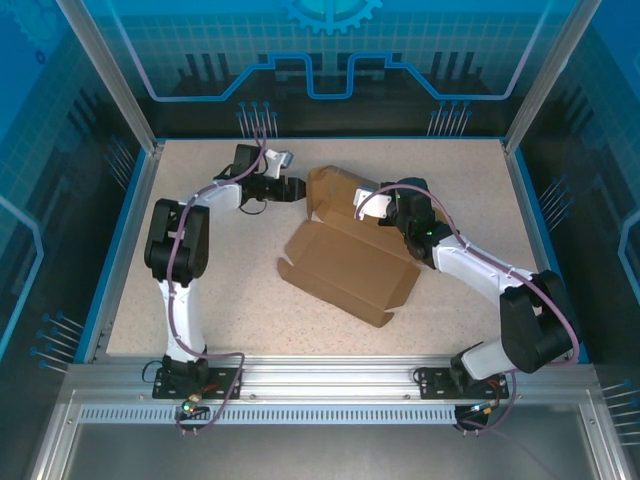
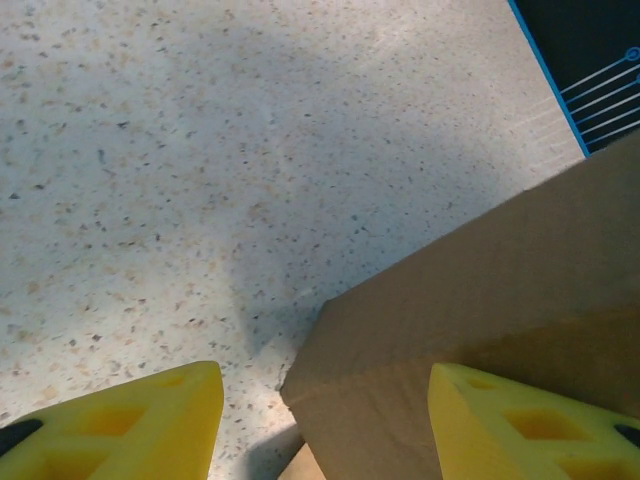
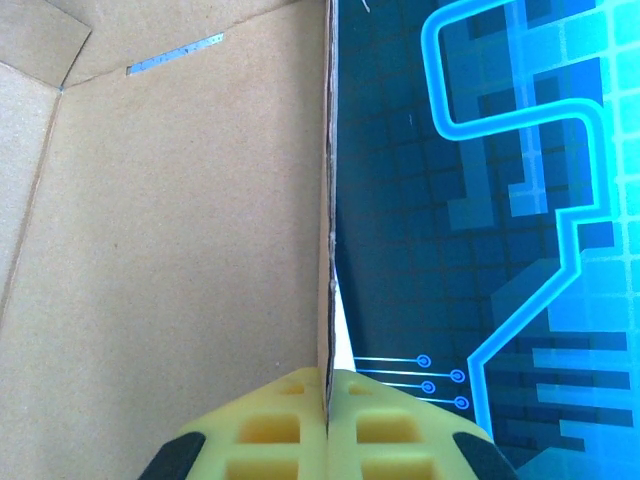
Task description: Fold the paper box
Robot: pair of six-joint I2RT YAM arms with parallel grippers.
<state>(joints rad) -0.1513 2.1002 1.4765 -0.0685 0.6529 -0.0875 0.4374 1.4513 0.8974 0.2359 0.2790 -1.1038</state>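
On the table (image 1: 220, 290), my right pincer (image 3: 328, 385) clamps a raised wall of the box (image 3: 180, 250); my left pincer (image 2: 325, 380) stands half-open at its corner.

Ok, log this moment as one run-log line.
task: fold paper box | state: partly folded | left end effector: open, at box corner | right end effector: shut on box edge

Bare table (image 1: 240, 300) left of paper box (image 1: 345, 265)

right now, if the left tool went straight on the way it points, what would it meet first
Probably the paper box: its upright corner sits just ahead of the open left tool, though depth is unclear.
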